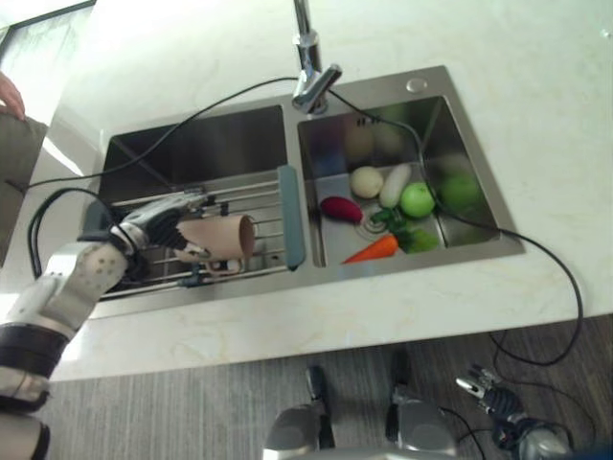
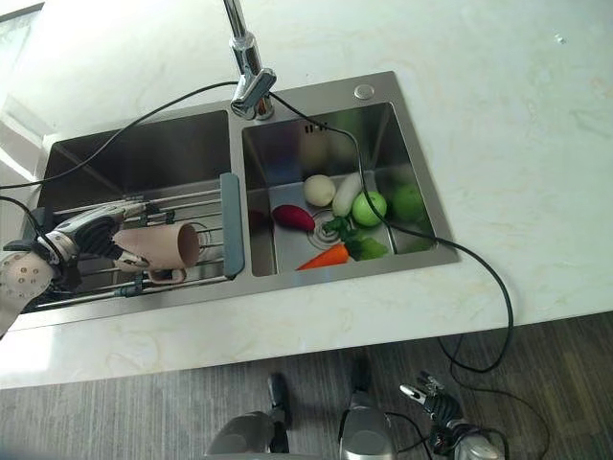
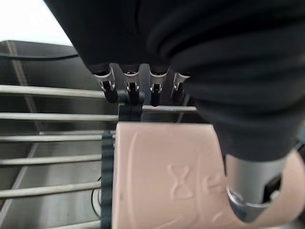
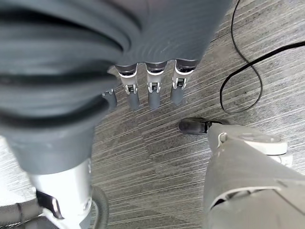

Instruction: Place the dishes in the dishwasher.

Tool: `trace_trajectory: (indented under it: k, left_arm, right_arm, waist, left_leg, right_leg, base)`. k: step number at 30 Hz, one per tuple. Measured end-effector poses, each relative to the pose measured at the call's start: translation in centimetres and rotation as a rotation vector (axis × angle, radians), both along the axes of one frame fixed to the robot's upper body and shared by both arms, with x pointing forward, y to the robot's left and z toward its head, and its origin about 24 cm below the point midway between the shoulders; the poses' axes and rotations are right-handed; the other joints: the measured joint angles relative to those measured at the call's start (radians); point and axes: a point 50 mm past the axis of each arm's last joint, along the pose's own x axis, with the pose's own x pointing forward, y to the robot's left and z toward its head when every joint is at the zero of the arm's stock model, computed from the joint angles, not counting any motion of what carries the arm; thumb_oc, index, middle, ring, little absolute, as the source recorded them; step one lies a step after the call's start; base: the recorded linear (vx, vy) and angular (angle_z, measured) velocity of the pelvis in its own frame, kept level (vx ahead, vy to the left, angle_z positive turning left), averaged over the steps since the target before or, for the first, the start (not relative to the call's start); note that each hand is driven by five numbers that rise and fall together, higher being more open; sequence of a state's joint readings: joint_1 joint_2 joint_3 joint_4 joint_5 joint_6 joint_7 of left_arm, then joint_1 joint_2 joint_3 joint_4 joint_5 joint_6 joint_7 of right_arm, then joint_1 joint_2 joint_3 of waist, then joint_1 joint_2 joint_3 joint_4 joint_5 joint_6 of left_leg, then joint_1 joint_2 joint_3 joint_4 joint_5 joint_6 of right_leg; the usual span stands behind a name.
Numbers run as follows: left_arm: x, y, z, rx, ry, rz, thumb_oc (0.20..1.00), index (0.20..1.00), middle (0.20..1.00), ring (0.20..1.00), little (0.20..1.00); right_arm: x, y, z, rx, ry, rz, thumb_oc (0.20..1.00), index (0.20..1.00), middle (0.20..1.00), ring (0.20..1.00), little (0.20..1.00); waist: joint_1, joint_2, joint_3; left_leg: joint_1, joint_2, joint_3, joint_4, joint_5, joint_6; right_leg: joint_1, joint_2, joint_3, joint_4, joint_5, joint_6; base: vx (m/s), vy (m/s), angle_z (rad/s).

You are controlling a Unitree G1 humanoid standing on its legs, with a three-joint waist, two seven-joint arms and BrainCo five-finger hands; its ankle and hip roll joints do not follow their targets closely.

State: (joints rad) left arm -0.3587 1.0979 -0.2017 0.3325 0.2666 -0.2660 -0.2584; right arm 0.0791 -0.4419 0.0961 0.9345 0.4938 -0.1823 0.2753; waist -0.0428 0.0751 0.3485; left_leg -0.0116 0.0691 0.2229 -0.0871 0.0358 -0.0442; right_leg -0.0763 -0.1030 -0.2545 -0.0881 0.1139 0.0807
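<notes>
**Operator:** Left eye view, status of the dish. Report location and grip.

**Technician:** The pink cup (image 1: 218,237) lies on its side on the wire rack (image 1: 259,196) that spans the left basin of the sink (image 1: 436,81), its mouth facing right toward the rack's blue-grey end bar (image 1: 291,216). The left hand (image 1: 158,226) is open at the cup: in the left wrist view the fingers (image 3: 133,91) reach straight past it and the thumb (image 3: 250,183) is in front of it.

**Operator:** Right hand?

**Technician:** The right hand (image 4: 143,90) hangs low over the grey floor (image 4: 157,157), fingers relaxed and apart, holding nothing.

**Operator:** Surroundings?

**Technician:** The right basin holds produce, not dishes: a carrot (image 1: 373,250), a green apple (image 1: 417,199), a white round vegetable (image 1: 366,181), a red one (image 1: 341,209) and leafy greens (image 1: 407,235). The faucet (image 1: 312,72) stands at the far edge, between the basins. A person's hand (image 1: 10,96) shows at the far left.

**Operator:** Progress?

**Technician:** Judged early stage. The cup is not grasped and rests at the rack. Grasp, lift, transfer and placement remain. No other dish is apparent on the rack.
</notes>
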Motion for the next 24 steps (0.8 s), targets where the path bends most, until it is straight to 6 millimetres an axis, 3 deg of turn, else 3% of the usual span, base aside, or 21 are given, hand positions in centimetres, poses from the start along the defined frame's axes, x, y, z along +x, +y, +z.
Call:
trace_trajectory:
  k: [5, 8, 20, 21, 22, 24]
  left_arm:
    - [0.8, -1.0, 1.4, 0.009, -0.035, -0.042, 1.0, 1.0, 1.0, 1.0, 1.0]
    - [1.6, -1.7, 3.3, 0.018, -0.074, -0.063, 1.0, 1.0, 1.0, 1.0, 1.0]
    - [2.1, -1.9, 3.7, 0.037, -0.019, -0.053, 1.0, 1.0, 1.0, 1.0, 1.0]
    - [2.1, -1.9, 3.8, 0.038, -0.015, -0.051, 0.338, 0.338, 0.338, 0.338, 0.338]
    - [2.1, -1.9, 3.8, 0.038, -0.014, -0.05, 0.2, 0.2, 0.2, 0.2, 0.2]
    - [2.2, -1.9, 4.0, 0.037, -0.018, -0.049, 0.2, 0.2, 0.2, 0.2, 0.2]
  right_arm:
    - [1.2, 0.0, 0.6, 0.003, -0.041, -0.002, 1.0, 1.0, 1.0, 1.0, 1.0]
    - [2.1, -0.2, 1.1, 0.021, -0.083, -0.033, 1.0, 1.0, 1.0, 1.0, 1.0]
    - [2.9, 0.1, 1.6, 0.022, -0.121, -0.019, 1.0, 1.0, 1.0, 1.0, 1.0]
    - [2.9, 0.1, 1.6, 0.02, -0.121, -0.021, 1.0, 1.0, 1.0, 1.0, 1.0]
    - [2.9, 0.1, 1.6, 0.019, -0.121, -0.022, 1.0, 1.0, 1.0, 1.0, 1.0]
    - [2.9, 0.1, 1.6, 0.019, -0.121, -0.022, 1.0, 1.0, 1.0, 1.0, 1.0]
  waist:
    - [-0.005, -0.013, 0.045]
    - [-0.004, -0.02, 0.072]
    - [-0.006, -0.02, 0.072]
    - [-0.006, -0.02, 0.072]
    - [-0.006, -0.02, 0.072]
    - [-0.006, -0.02, 0.072]
  left_leg:
    - [-0.021, 0.0, 0.001, 0.0, 0.004, 0.0]
    - [-0.032, 0.001, -0.001, 0.0, 0.007, 0.0]
    - [-0.035, -0.001, -0.002, 0.0, 0.008, 0.0]
    - [-0.035, -0.001, -0.002, 0.0, 0.008, 0.0]
    - [-0.035, -0.001, -0.002, 0.0, 0.008, 0.0]
    - [-0.034, -0.001, -0.002, 0.0, 0.008, 0.0]
  right_leg:
    - [-0.021, 0.0, 0.0, 0.0, 0.003, -0.003]
    - [-0.031, 0.0, -0.002, 0.0, 0.007, -0.005]
    - [-0.032, -0.002, -0.003, 0.0, 0.008, -0.005]
    - [-0.032, -0.002, -0.003, 0.0, 0.008, -0.005]
    - [-0.032, -0.002, -0.003, 0.0, 0.008, -0.005]
    - [-0.032, -0.002, -0.003, 0.0, 0.008, -0.005]
  base:
    - [-0.08, -0.008, 0.0]
    - [-0.06, 0.001, 0.01]
    - [-0.02, 0.002, 0.0]
    - [0.0, 0.0, 0.0]
    - [0.0, 0.0, 0.0]
    - [0.0, 0.0, 0.0]
